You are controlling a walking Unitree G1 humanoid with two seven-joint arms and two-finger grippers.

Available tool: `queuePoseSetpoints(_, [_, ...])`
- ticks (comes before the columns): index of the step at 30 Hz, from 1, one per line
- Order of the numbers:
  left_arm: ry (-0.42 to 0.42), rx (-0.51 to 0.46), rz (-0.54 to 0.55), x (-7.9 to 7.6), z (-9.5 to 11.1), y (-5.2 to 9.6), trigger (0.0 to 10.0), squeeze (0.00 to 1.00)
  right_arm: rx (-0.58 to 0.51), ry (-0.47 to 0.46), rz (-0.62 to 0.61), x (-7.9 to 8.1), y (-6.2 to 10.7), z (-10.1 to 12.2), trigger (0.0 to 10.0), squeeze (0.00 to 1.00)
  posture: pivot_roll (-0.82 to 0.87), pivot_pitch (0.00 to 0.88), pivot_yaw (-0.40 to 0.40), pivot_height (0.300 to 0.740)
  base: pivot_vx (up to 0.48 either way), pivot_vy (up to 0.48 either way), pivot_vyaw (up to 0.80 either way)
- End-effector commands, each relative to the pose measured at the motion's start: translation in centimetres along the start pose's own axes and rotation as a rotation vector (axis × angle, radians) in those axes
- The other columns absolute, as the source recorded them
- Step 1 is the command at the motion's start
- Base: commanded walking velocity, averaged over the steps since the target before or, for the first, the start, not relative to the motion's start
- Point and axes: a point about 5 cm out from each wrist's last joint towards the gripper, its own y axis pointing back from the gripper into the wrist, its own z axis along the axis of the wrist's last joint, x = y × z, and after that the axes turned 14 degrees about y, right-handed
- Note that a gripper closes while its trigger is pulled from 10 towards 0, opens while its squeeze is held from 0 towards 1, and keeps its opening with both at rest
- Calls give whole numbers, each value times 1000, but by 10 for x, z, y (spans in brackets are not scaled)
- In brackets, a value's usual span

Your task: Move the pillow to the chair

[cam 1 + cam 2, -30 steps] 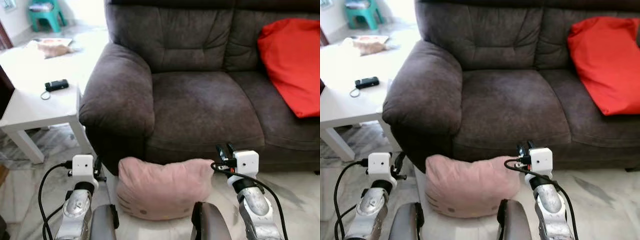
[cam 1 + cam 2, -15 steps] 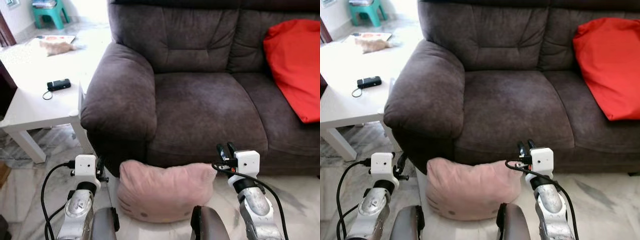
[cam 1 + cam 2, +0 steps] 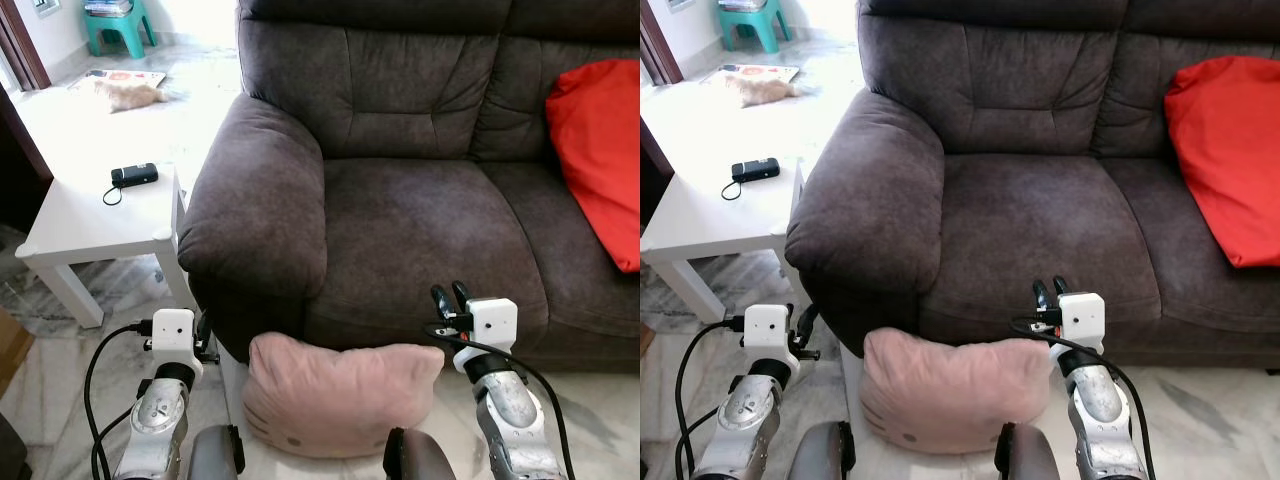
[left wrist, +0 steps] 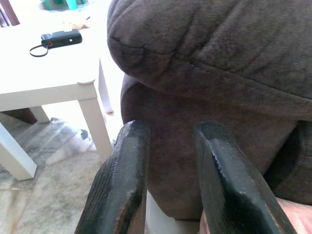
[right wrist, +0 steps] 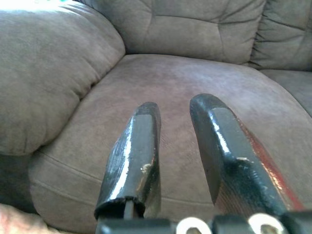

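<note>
Resting at lower centre of the left eye view, the pink pillow (image 3: 340,395) lies between both arms, before the brown sofa (image 3: 420,200). Left wrist view: left gripper (image 4: 168,146) fingers apart, empty. Right wrist view: right gripper (image 5: 178,109) fingers apart, over the sofa seat.

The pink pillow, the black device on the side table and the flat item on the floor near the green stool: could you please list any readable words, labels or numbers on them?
No text can be read anywhere.
Pink pillow: a printed face, no lettering.
Black device on the white side table: any marking is too small to tell.
Flat printed item on the floor near the green stool: too blurred and distant to read.
White camera housings on both wrists: no visible lettering.
</note>
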Motion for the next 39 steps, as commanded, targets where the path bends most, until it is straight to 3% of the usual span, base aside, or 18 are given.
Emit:
queuePoseSetpoints(1, [-3,18,-10,-1,-3,0,10000,0,6,-4,-11,-2,1,-1,10000,0,-18,0,-51,499,360,0,0])
queuePoseSetpoints(24, [3,36,-44,-5,-5,1,10000,0,4,-16,-7,-2,0,-2,10000,0,-13,0,-55,499,362,0,0])
queuePoseSetpoints(33, [128,300,-53,5,-46,20,10000,0,3,-7,11,0,0,0,10000,0,-5,0,-66,499,0,0,0])
queuePoseSetpoints(39, [171,428,27,18,-65,29,10000,0,-1,-3,19,0,1,1,10000,0,-14,0,-69,499,0,0,0])
